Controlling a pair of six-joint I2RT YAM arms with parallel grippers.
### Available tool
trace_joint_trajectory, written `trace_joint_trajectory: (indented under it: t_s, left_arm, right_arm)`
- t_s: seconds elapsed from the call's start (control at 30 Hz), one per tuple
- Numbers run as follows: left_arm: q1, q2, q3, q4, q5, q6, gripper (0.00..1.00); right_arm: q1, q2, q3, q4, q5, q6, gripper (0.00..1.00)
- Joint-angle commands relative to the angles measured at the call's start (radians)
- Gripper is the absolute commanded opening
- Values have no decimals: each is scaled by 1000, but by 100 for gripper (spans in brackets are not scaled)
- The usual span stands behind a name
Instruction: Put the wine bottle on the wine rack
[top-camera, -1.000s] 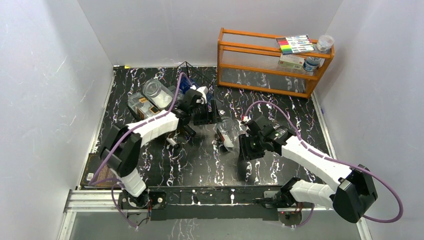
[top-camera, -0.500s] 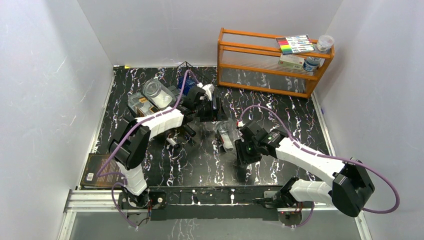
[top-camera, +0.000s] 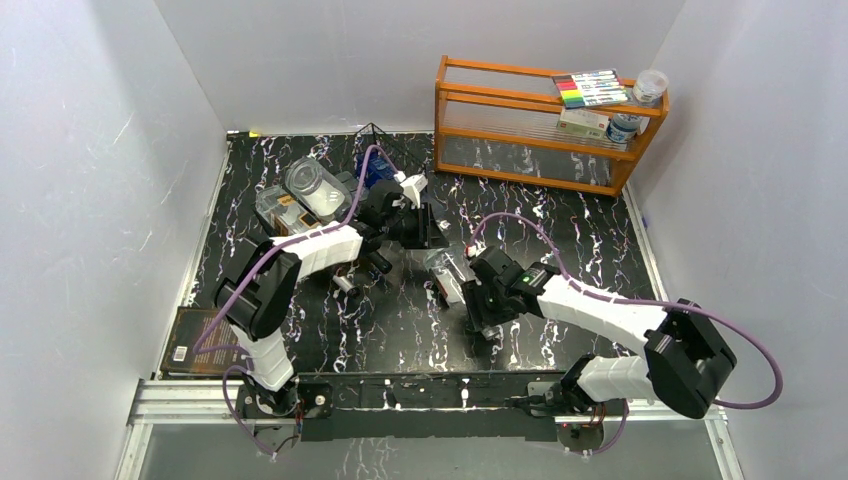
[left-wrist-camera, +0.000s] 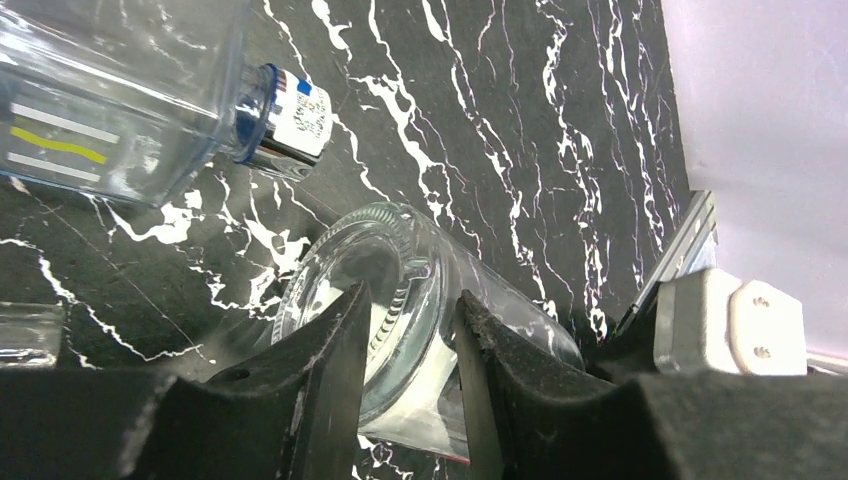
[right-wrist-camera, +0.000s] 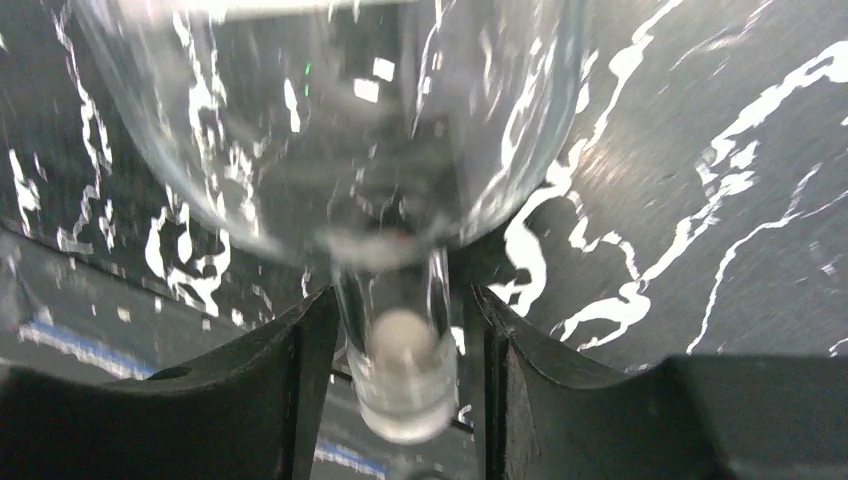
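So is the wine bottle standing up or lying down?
Lying down: the wine bottle is on its side, neck between the fingers of the right gripper.

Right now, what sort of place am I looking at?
Probably a robot test cell, not a home: plain white walls box in a black marbled tabletop, with an orange shelf of marker pens as props.

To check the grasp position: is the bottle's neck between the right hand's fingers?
Yes, the bottle's neck lies between the two black fingers of the right hand.
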Motion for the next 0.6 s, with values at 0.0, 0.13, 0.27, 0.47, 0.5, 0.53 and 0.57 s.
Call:
trace_joint_trajectory:
  t_s: [0.0, 0.13, 0.27, 0.47, 0.5, 0.53, 0.57]
  left_arm:
    - [-25, -4, -50, -161, 35, 34, 33]
    - [-25, -4, -48, -178, 18, 38, 33]
    - [-23, 2, -42, -195, 3, 40, 32]
    - [-24, 12, -28, -223, -9, 45, 31]
    - [-25, 13, -26, -224, -10, 44, 31]
    - [-24, 13, -24, -226, -10, 45, 30]
    - [-24, 16, -23, -228, -10, 46, 30]
  right_arm:
    - [-7, 9, -19, 208, 106, -17, 62]
    - [-8, 41, -20, 244, 154, -54, 63]
    - [-6, 74, -24, 278, 184, -74, 63]
    - [-1, 106, -53, 325, 249, -43, 63]
    - [-1, 110, -53, 327, 261, -32, 63]
    - [-1, 116, -51, 322, 275, -25, 63]
    - [-1, 124, -51, 320, 288, -16, 62]
